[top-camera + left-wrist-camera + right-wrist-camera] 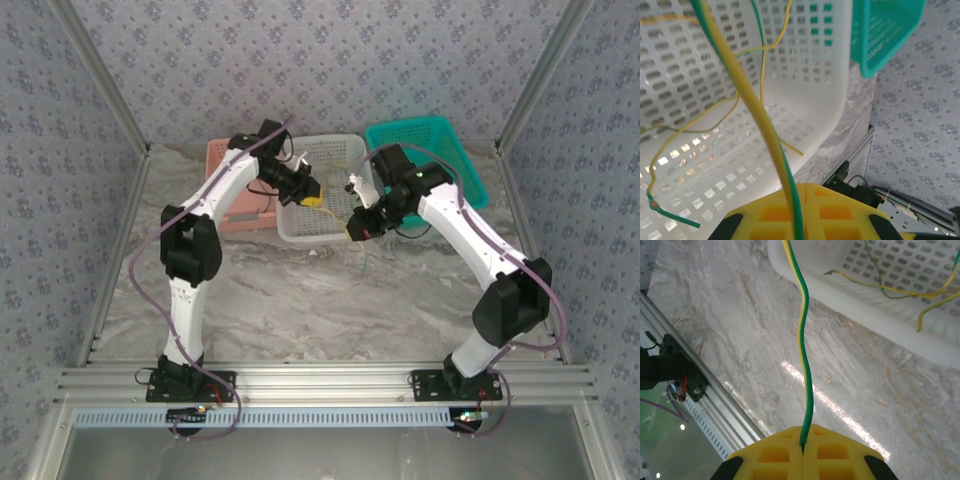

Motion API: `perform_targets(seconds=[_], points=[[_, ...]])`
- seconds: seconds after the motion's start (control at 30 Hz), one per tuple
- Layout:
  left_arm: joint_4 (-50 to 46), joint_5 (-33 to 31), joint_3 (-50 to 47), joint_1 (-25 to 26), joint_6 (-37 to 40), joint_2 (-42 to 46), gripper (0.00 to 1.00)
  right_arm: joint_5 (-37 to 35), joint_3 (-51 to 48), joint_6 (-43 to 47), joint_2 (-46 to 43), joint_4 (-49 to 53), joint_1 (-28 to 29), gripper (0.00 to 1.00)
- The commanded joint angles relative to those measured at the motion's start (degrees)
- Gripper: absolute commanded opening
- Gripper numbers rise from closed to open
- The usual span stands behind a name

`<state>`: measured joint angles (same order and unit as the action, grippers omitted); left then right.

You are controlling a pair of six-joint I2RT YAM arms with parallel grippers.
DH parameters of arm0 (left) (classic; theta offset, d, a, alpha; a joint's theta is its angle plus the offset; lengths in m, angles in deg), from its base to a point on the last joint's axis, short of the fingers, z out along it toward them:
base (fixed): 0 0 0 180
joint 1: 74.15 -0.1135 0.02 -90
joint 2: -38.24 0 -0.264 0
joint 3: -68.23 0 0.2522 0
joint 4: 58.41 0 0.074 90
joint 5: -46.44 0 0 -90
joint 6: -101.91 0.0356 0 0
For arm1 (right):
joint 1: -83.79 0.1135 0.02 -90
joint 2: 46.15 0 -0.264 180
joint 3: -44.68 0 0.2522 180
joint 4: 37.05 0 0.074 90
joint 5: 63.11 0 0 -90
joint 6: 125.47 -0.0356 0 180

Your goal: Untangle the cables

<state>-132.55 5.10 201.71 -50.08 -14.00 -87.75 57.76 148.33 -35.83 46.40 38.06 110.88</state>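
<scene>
The cables are thin yellow-and-green wires. One cable [755, 110] runs up out of my left gripper [802, 192], whose yellow fingers are shut on it above the white basket [805, 100]. More loose cables [762, 65] lie inside that basket. My right gripper [803, 439] is shut on a green-yellow cable [802, 330] that rises toward the white basket's rim [880, 320], with the marble table below it. From above, the left gripper [313, 198] hangs over the basket and the right gripper [355, 228] is at its front right edge, thin cables [340, 212] strung between them.
A pink basket [235, 190] stands left of the white one and a teal basket [430, 150] to its right. The marble table [320, 300] stretches forward to the aluminium rail [320, 380]. Patterned walls close in the sides and back.
</scene>
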Motion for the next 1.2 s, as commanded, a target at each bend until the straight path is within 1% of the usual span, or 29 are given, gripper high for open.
perform_targets(seconds=[0.0, 0.1, 0.2, 0.27, 0.4, 0.5, 0.57, 0.63, 0.73, 0.8, 0.97, 1.03, 1.17], points=[[-4.16, 3.66, -0.76, 2.9, 1.96, 2.2, 0.0, 2.95, -1.02, 0.64, -2.53, -2.13, -0.42, 0.0], [-6.72, 1.72, 2.18, 2.46, 2.26, 0.34, 0.0, 3.6, -0.08, 1.31, -1.18, -1.36, -1.13, 0.0], [-11.16, -4.09, 7.15, 1.64, 3.33, -1.97, 0.0, 3.82, 3.01, 2.55, 2.44, 0.01, -2.01, 0.0], [-13.92, -6.17, 11.17, 1.25, 3.88, -3.99, 0.0, 3.57, 5.85, 3.99, 5.91, 1.14, -2.4, 0.0], [-20.56, -12.42, 22.5, 1.0, 5.07, -9.16, 0.0, -0.51, 14.34, 8.78, 14.17, 5.77, -2.69, 0.0], [-22.46, -16.69, 28.32, 0.4, 4.82, -12.23, 0.0, -3.99, 18.89, 10.76, 18.49, 6.83, -2.93, 0.0], [-21.97, -17.7, 29.48, -0.05, 4.41, -13.67, 0.0, -7.07, 21.1, 12.53, 20.45, 7.63, -2.33, 0.0], [-20.78, -16.82, 29.97, -0.4, 3.95, -14.89, 0.0, -9.35, 21.73, 14.95, 21.08, 7.47, -1.54, 0.0], [-21.21, -16.56, 32.23, -0.45, 3.92, -17.27, 0.0, -16.28, 21.9, 17.79, 21.1, 5.61, 0.34, 0.0], [-22.31, -17.47, 33.14, -0.48, 3.8, -18.2, 0.0, -21.07, 22.95, 19.25, 21.54, 3.88, 1.62, 0.0], [-23.2, -22.04, 32.94, -0.52, 3.41, -18.06, 0.0, -26.21, 27.75, 22.02, 25.47, 3.37, 2.3, 0.0], [-22.92, -23.6, 32.94, -0.6, 3.28, -17.72, 0.0, -29.4, 27.64, 23.77, 26.22, 2.11, 2.78, 0.0], [-21.74, -25.68, 33.03, -0.79, 2.28, -17.44, 0.0, -35.68, 25.62, 29.07, 26.27, -3.83, 4.78, 0.01]])
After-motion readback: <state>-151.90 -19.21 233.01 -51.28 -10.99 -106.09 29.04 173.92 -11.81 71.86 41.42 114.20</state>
